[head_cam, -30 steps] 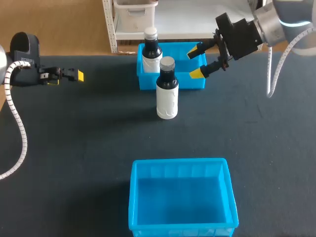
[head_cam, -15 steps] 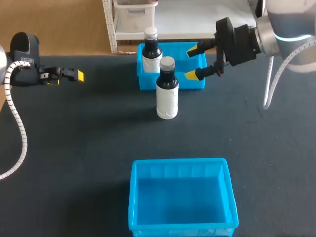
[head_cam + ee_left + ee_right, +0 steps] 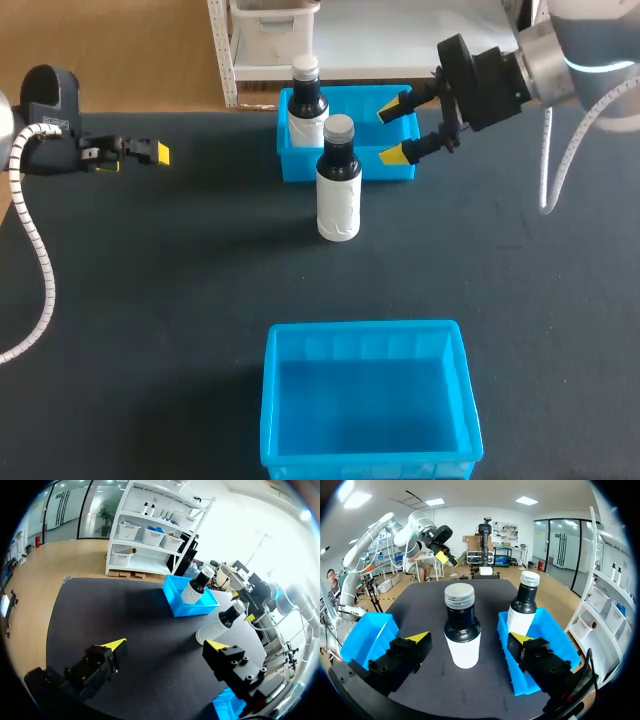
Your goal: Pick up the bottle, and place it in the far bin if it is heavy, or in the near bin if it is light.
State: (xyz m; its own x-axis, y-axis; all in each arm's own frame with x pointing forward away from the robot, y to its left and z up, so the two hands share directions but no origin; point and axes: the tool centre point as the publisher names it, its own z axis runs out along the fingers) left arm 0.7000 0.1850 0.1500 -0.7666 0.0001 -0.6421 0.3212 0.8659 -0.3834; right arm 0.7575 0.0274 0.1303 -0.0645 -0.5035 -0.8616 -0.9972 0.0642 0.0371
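At the far bin's (image 3: 300, 165) right end, right fingers (image 3: 397, 153) hang spread and empty, the bottle (image 3: 338, 190) upright on the table (image 3: 150, 300) ahead of them, just before that bin; a second bottle (image 3: 307, 105) stands inside. Well apart, left fingers (image 3: 158, 152) gape empty.

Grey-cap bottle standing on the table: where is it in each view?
Head view: grey-cap bottle stands just in front of the far bin.
Left wrist view: bottle ahead of the left hand, beside the far bin.
Right wrist view: bottle straight ahead of the right hand, far bin beside it.
Shared landmark: far bin holding the white-cap bottle.
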